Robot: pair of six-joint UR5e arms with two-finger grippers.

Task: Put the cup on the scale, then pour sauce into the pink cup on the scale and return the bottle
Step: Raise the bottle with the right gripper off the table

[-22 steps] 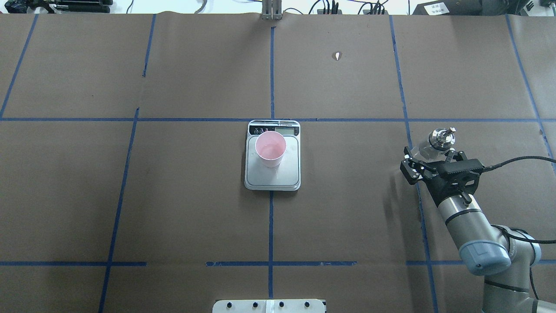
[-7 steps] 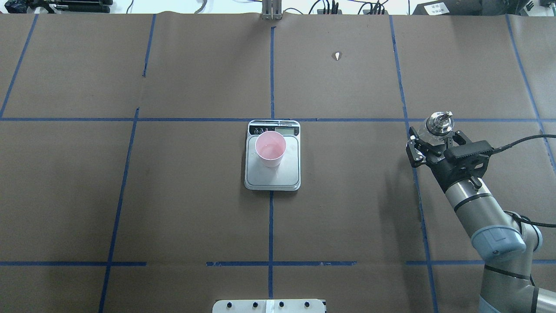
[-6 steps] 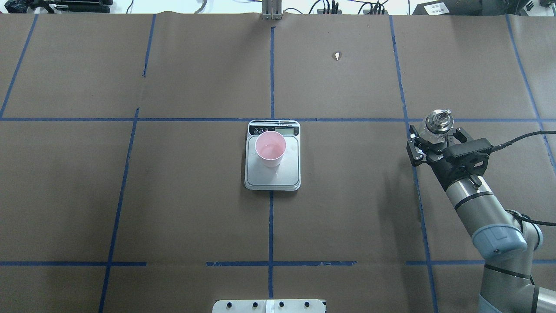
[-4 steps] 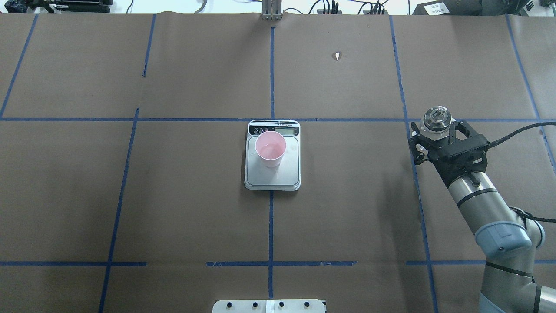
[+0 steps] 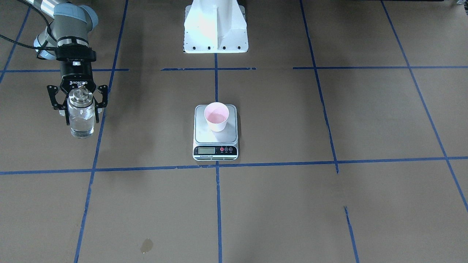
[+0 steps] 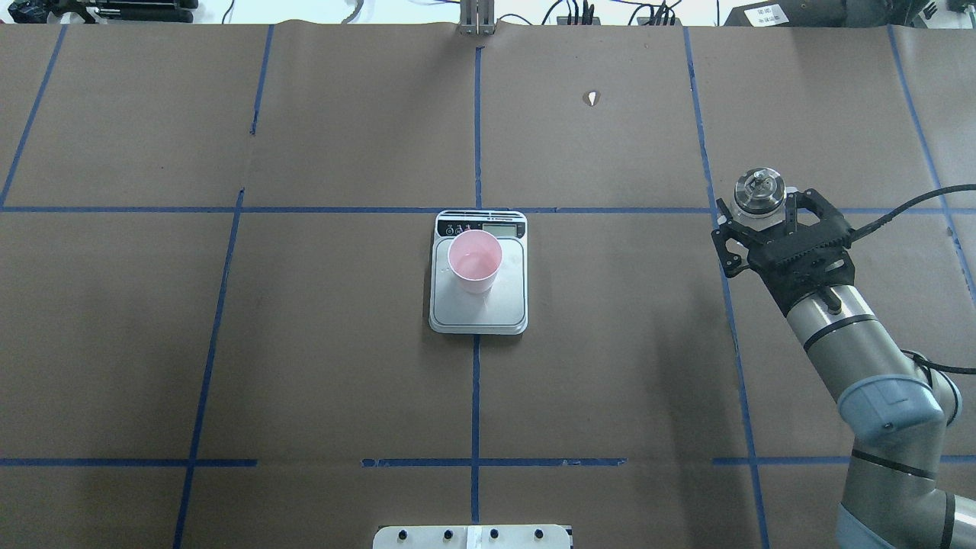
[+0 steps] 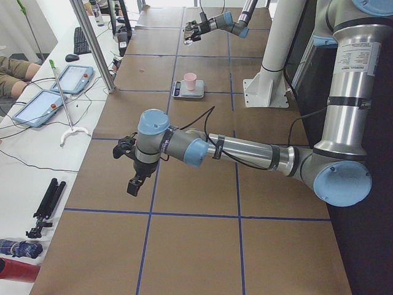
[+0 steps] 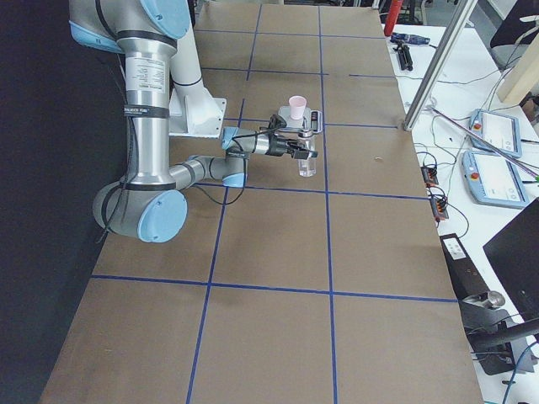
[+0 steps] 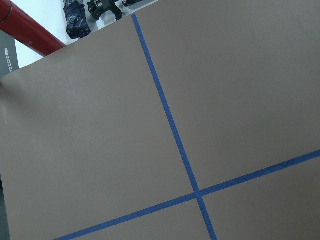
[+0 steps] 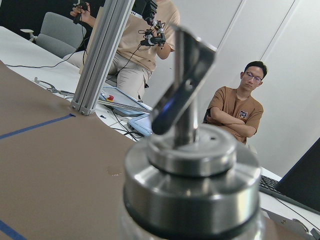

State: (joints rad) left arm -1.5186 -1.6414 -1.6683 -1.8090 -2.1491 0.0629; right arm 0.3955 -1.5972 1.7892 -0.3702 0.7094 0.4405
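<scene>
We see the bottle (image 5: 81, 117) held straight up, far out over the robot's right side of the counter (image 6: 343, 366). It is well apart from the scale (image 6: 479, 314). The right jaws are clamped on the bottle and press on both sides of the glass, just under the shiny metal collar. The bottle's bottom is lifted clear of the counter and hangs well above it. Clear sauce (image 5: 81, 128) shows through the glass. The thin metal spout (image 10: 187, 75) points up, and the right wrist camera sees it very close. The right arm (image 6: 831, 335) reaches out to the bottle from the robot's right. The bottle is just beside a blue tape line (image 5: 96, 146). The cup (image 6: 474, 261) stands upright on the steel top of the scale, in the middle of the counter, with its pink mouth facing up. The scale's screen (image 5: 206, 150) is on the side away from the robot. The left arm (image 7: 239, 149) is stretched out high over the counter, far from the cup and the scale. The left jaws show only in a side view, so we cannot tell if they are apart or together.
</scene>
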